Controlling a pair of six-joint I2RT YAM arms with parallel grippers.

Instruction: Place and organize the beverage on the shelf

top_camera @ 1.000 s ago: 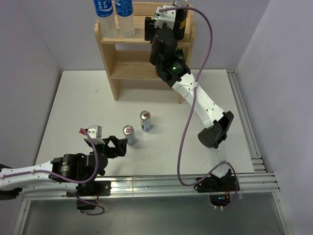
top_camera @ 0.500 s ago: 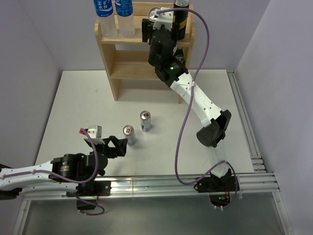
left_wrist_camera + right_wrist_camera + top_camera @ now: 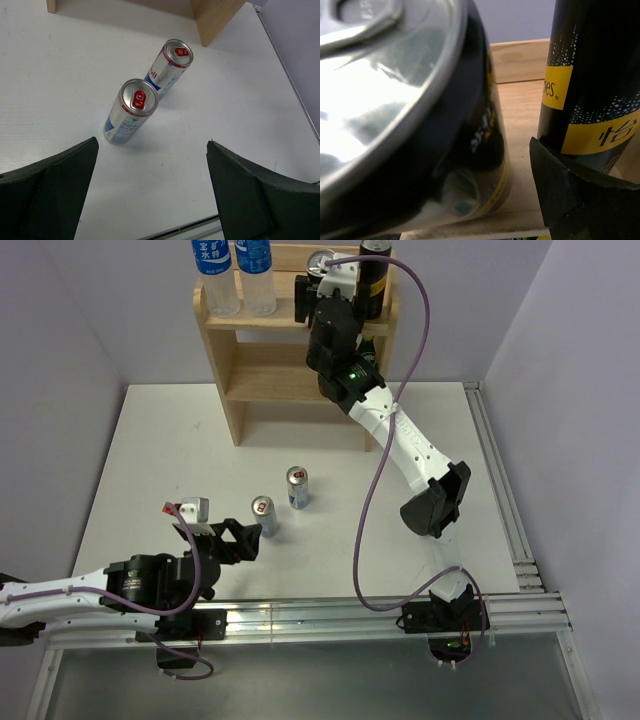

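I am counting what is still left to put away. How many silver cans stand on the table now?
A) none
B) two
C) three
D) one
B: the near silver can and the far silver can both stand upright on the table, in front of the shelf.
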